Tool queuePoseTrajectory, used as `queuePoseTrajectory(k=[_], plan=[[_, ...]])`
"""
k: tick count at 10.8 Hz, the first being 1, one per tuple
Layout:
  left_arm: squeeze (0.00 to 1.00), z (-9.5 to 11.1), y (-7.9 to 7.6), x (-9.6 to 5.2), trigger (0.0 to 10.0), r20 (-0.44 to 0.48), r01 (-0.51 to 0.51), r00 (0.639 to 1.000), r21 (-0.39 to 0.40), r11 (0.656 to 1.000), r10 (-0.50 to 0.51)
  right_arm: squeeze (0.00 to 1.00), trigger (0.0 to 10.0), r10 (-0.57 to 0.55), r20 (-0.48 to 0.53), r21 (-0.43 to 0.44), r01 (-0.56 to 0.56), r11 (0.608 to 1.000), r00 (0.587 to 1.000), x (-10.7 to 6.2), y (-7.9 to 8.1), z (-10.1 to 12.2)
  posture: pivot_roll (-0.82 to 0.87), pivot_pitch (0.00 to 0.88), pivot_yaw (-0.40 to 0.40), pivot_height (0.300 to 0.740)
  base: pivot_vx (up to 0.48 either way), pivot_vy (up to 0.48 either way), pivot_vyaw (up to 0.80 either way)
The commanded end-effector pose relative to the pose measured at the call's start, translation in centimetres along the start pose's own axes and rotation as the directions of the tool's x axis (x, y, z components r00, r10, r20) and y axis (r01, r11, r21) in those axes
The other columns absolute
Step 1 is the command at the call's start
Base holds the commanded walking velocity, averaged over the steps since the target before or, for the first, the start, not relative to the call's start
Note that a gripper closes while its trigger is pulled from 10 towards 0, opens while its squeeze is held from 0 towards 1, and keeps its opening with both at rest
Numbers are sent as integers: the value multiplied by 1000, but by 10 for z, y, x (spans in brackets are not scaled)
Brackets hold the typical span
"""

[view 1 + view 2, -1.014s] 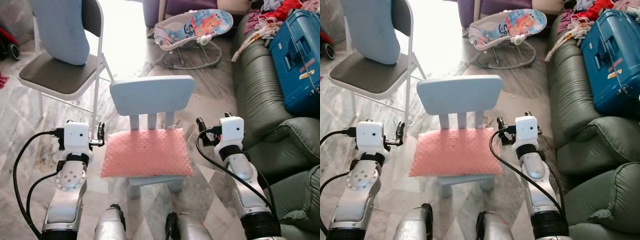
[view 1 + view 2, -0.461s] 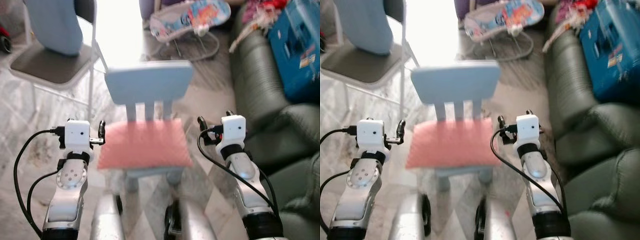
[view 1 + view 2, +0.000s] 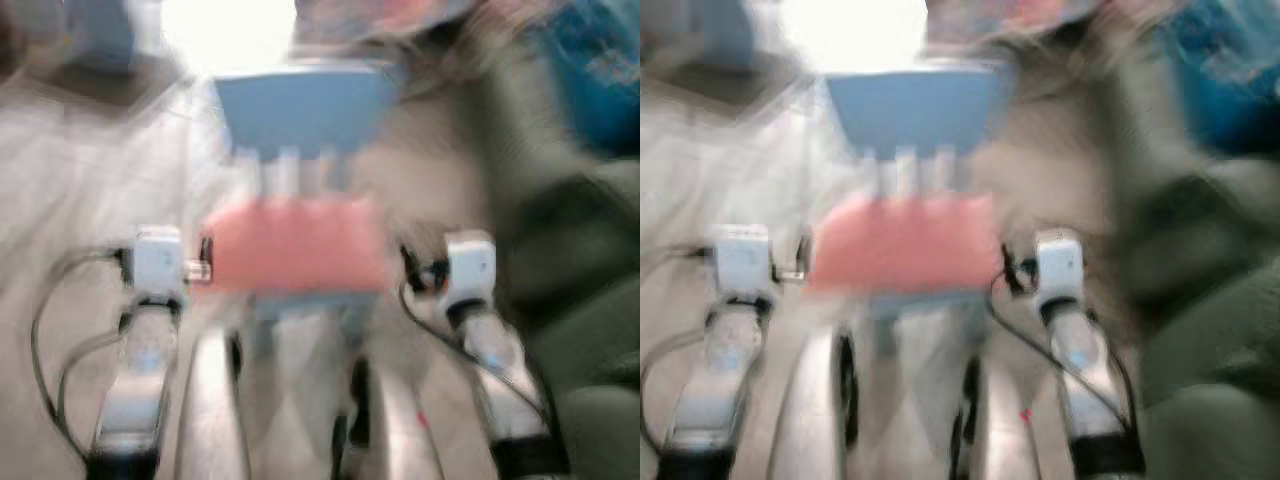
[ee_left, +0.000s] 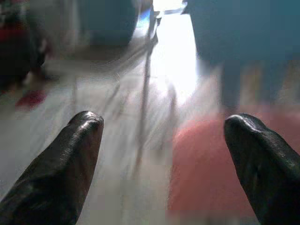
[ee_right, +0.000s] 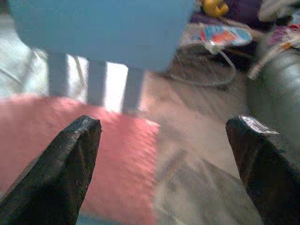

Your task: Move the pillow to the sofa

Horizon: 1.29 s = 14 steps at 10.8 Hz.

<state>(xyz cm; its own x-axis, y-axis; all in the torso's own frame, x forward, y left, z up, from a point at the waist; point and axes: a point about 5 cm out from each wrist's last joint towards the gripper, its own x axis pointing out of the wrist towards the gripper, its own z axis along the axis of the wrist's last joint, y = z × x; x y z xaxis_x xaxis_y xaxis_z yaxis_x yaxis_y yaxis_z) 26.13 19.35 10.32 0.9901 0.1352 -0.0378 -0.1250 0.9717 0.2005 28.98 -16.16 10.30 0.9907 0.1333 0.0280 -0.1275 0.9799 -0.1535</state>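
A pink pillow (image 3: 292, 243) lies flat on the seat of a small light-blue child's chair (image 3: 300, 105) straight ahead. The head views are blurred. My left gripper (image 3: 203, 262) is held up just left of the pillow's edge, and in the left wrist view its black fingers (image 4: 70, 164) stand wide apart with nothing between them. My right gripper (image 3: 410, 270) is just right of the pillow, its fingers (image 5: 61, 164) also spread wide and empty. The pillow (image 5: 70, 140) shows ahead of the right gripper. The green sofa (image 3: 560, 250) runs along the right.
A blue suitcase (image 3: 600, 60) lies on the sofa at the far right. A grey folding chair (image 3: 100, 60) stands at the back left. A baby bouncer (image 5: 220, 37) sits on the floor beyond the child's chair. Pale marble floor surrounds the chair.
The whole picture has blurred and shifted, so the camera is moving. The chair and pillow sit higher in view. Both grippers keep their places beside the pillow.
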Motion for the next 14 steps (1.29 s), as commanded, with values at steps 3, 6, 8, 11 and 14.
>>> queuePoseTrajectory(k=[3, 6, 8, 11, 14], plan=[[0, -1, 2, 2, 10000, -13, -30, 999, 36, 999, 30, 0, 10000, 3, -21, 8, -3, 1000, 1000, -3, 1, -5, 9, 232, -84, 593, 0, 0, 0], [0, 1, 0, 3, 10000, 1, -18, 1000, 37, 999, 18, 0, 10000, 19, -26, 6, -18, 1000, 999, -3, 3, -8, 14, 217, -82, 593, 0, 0, 0], [0, 2, -2, 4, 10000, 7, -11, 1000, 30, 999, 11, 0, 10000, 51, -15, -16, -52, 999, 999, -2, 7, -6, 11, 219, -86, 593, 366, 0, 0], [0, 0, -3, 2, 10000, 0, -13, 1000, 25, 1000, 13, 0, 10000, 74, -13, -27, -75, 997, 997, -3, 10, -6, 10, 231, -89, 593, 364, 0, 152], [0, -1, -3, 1, 10000, -6, -10, 1000, 23, 1000, 10, 0, 10000, 83, -13, -28, -84, 996, 996, -4, 11, -5, 6, 241, -89, 593, 258, 0, 154]])
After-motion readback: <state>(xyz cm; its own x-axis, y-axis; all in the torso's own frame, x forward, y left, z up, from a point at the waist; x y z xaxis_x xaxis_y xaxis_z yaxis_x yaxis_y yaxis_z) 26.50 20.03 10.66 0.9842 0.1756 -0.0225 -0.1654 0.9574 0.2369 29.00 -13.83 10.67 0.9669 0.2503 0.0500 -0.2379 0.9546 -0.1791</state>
